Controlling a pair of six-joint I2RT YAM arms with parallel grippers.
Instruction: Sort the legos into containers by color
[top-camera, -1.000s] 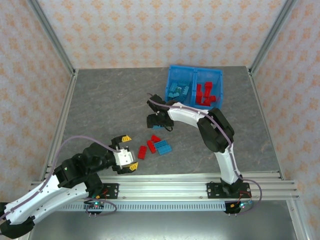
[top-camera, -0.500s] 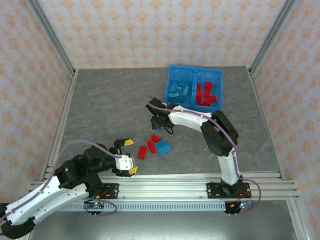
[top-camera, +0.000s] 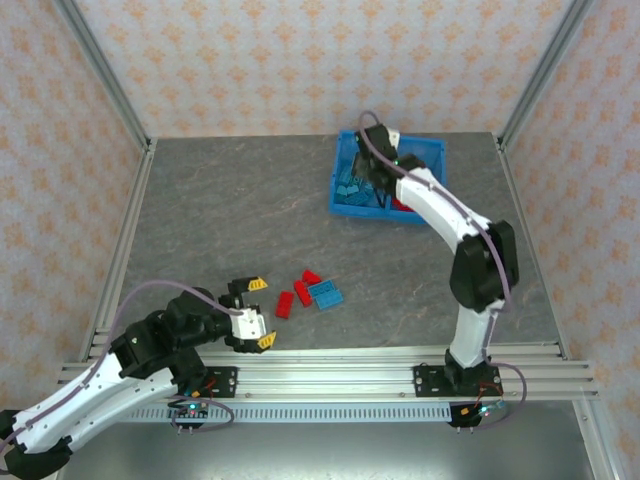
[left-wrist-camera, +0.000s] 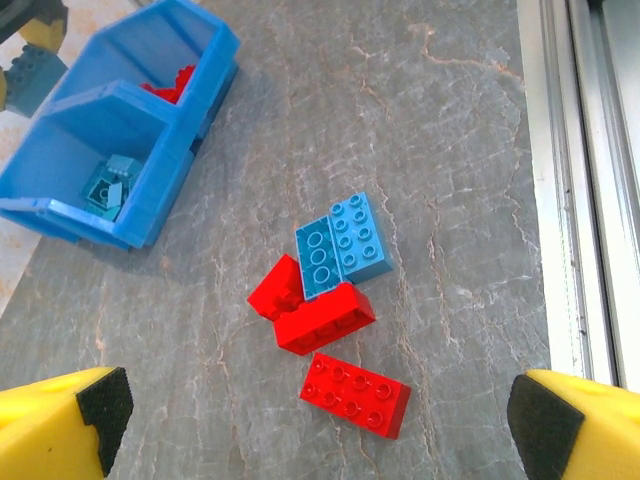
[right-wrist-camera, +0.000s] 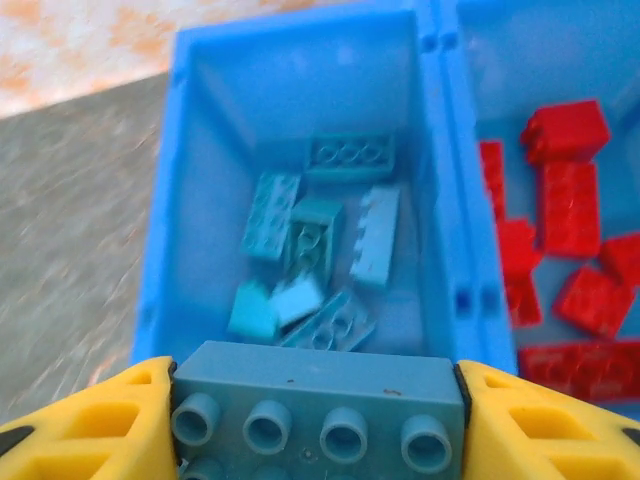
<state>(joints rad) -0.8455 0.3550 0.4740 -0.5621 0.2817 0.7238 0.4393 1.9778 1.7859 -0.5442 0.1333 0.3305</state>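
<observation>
My left jaws gape empty at 7 o'clock, loose legos (left-wrist-camera: 335, 250) just ahead. At 1 o'clock my right jaws grip a light blue brick (right-wrist-camera: 315, 385) over the bin's left compartment (right-wrist-camera: 210, 150) (the blue one). I'd release low, clear of the divider (right-wrist-camera: 445, 200).

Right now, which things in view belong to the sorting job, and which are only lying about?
Job:
- translucent blue plastic bin
- light blue studded brick in the right gripper
- three loose red plastic bricks
- two loose blue bricks

Only around:
- grey stone-patterned table
- aluminium frame rail
- patterned walls
</observation>
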